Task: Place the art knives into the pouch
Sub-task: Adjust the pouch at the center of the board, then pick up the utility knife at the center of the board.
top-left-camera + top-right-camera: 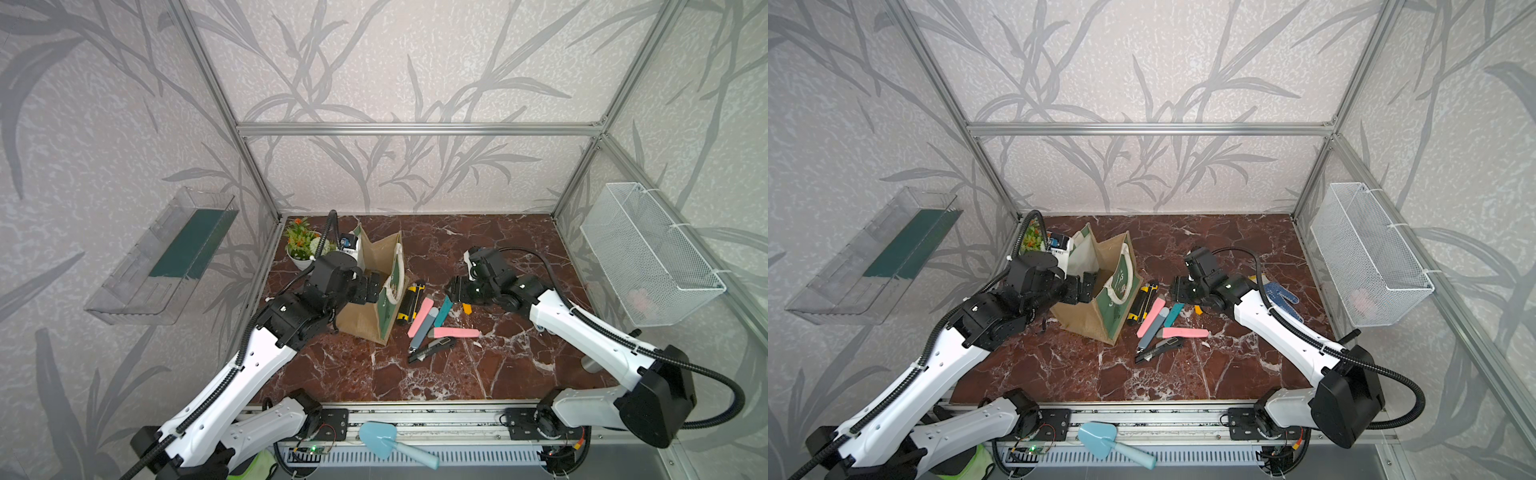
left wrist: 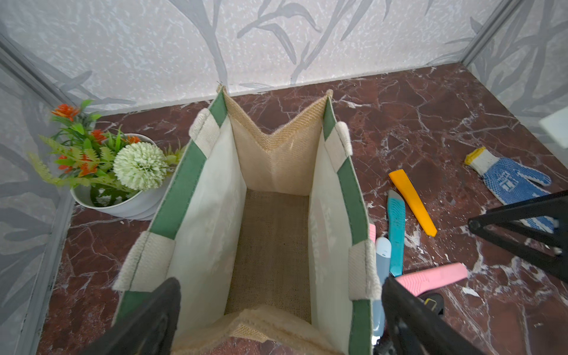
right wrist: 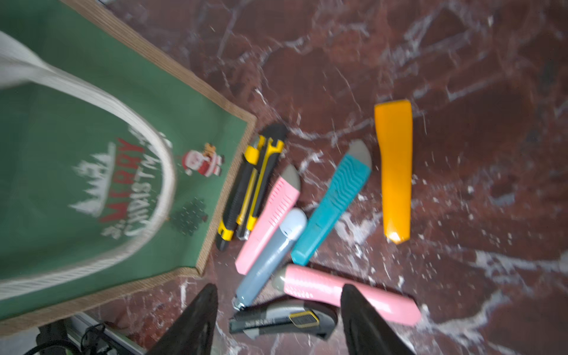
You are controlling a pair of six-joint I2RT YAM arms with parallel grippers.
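Over the clustered art knives (image 3: 270, 255), hovering with right jaws half-open, empty; left jaws gaping, empty, at the pouch (image 2: 203, 196); risking grabbing two.

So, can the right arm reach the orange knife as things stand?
Probably yes: the right gripper hangs open close by, and the orange knife lies by itself, nothing covering it.

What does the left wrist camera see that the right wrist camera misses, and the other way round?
Only the left wrist view: the inside of the bag, with nothing showing in it, the potted plant and the blue glove. Only the right wrist view: the bag's green printed side with its Santa, and the black-and-yellow knife. Both: the orange knife, the teal knife, a pink knife and the marble table.
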